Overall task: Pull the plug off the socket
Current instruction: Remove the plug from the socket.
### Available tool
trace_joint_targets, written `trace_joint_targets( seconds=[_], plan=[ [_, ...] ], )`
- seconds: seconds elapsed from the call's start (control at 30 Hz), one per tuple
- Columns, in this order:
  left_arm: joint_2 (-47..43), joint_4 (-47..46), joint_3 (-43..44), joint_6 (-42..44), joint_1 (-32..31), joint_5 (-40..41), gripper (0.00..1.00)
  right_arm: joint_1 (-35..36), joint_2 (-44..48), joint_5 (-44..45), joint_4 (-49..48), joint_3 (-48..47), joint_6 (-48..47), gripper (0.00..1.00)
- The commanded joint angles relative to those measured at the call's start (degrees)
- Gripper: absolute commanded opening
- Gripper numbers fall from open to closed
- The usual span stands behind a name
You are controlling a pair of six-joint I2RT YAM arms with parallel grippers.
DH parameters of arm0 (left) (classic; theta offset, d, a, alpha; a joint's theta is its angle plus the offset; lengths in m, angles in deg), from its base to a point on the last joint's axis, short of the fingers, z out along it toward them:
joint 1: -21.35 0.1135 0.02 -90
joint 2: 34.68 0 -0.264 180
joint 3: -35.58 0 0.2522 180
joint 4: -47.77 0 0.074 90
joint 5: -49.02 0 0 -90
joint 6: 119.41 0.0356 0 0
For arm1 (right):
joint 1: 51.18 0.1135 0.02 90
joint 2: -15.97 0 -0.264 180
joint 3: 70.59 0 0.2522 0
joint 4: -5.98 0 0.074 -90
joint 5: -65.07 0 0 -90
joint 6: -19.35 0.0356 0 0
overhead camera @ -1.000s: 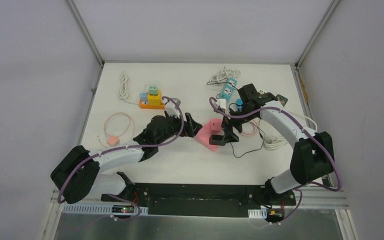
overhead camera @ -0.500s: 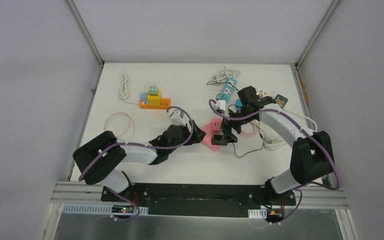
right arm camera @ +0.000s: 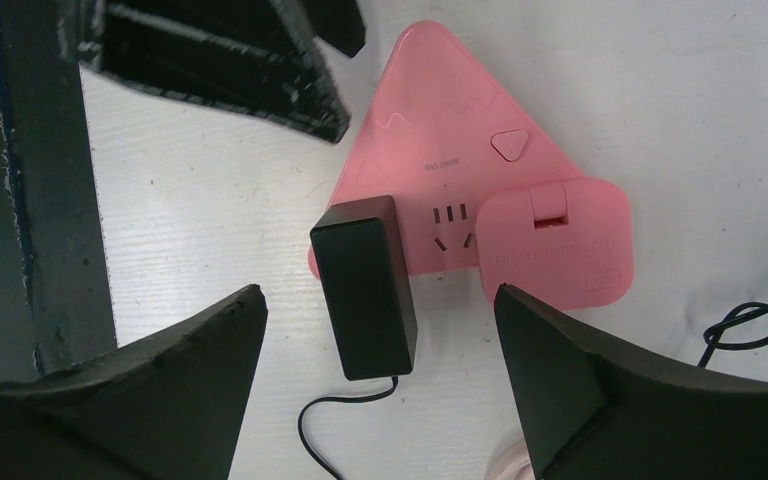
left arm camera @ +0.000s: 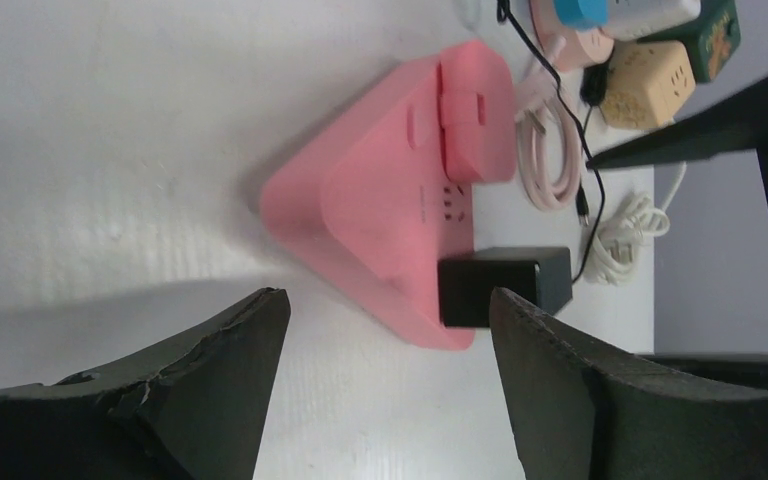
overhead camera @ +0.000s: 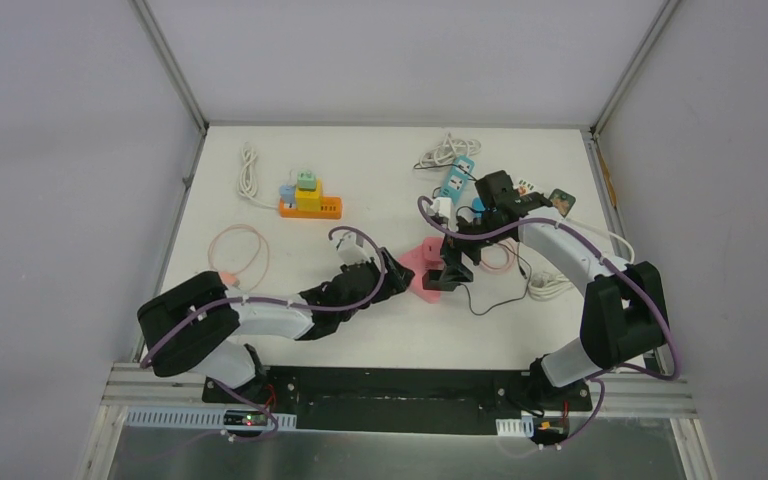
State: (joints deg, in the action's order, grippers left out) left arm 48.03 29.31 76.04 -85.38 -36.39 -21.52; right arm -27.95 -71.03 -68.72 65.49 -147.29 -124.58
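A pink triangular socket (overhead camera: 422, 258) lies flat at mid-table. A black plug (right arm camera: 365, 285) with a thin black lead sits in its near side, and a pink flat plug (right arm camera: 555, 240) sits beside it. My right gripper (right arm camera: 380, 292) hangs open over the black plug, one finger on each side and touching neither. My left gripper (overhead camera: 398, 273) is open at the socket's left. In the left wrist view the left gripper (left arm camera: 388, 300) holds nothing, with the socket (left arm camera: 380, 200) and black plug (left arm camera: 505, 285) just beyond its fingertips.
An orange power strip (overhead camera: 310, 206) with coloured adapters stands at the back left, a blue strip (overhead camera: 455, 178) at the back right. White cable bundles (overhead camera: 248, 170) (overhead camera: 550, 285) and a pink cable loop (overhead camera: 238, 250) lie around. A yellow cube adapter (left arm camera: 648, 85) sits on the orange strip.
My left arm swung right and toward me, bringing its gripper up to the socket's left edge with the jaws somewhat narrower. The right gripper stayed over the black plug.
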Motion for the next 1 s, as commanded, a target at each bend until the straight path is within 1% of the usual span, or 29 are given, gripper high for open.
trace_joint_targets(
  seconds=[0.0, 0.1, 0.17, 0.3, 0.43, 0.53, 0.77, 0.9, 0.97],
  plan=[
    [2.3, -4.5, -0.8, -6.6, -4.3, 3.7, 0.76, -0.3, 1.1, -0.6, -2.0, 0.2, 0.1, 0.88],
    [6.9, -9.1, -0.3, -10.8, -5.6, 5.9, 0.75, -0.3, 1.1, -0.6, -2.0, 0.2, 0.4, 0.88],
    [9.4, -11.1, -0.2, -13.2, -6.7, 8.3, 0.73, -0.3, 1.4, -0.7, -2.1, 0.2, 0.5, 0.88],
    [12.1, -9.4, 0.5, -16.9, -8.0, 14.1, 0.71, -0.3, 1.7, -0.8, -2.1, 0.3, 0.6, 0.88],
    [14.6, -11.0, 0.9, -18.5, -8.0, 17.5, 0.68, -0.3, 1.6, -0.9, -2.2, 0.4, 0.5, 0.88],
    [16.8, -11.6, 1.9, -20.1, -8.0, 18.5, 0.66, -0.3, 1.8, -0.9, -2.1, 0.5, 0.3, 0.88],
    [23.4, -18.6, 2.9, -22.8, -7.7, 19.1, 0.57, -0.3, 3.0, -2.1, -1.5, 2.3, -4.7, 0.88],
    [26.4, -21.7, 2.7, -24.0, -7.1, 18.3, 0.53, -0.1, 3.5, -1.1, -4.1, 4.3, -5.5, 0.89],
    [27.4, -23.1, 2.5, -24.1, -6.8, 17.9, 0.52, 0.0, 3.2, -0.2, -5.4, 5.1, -5.3, 0.89]
  ],
)
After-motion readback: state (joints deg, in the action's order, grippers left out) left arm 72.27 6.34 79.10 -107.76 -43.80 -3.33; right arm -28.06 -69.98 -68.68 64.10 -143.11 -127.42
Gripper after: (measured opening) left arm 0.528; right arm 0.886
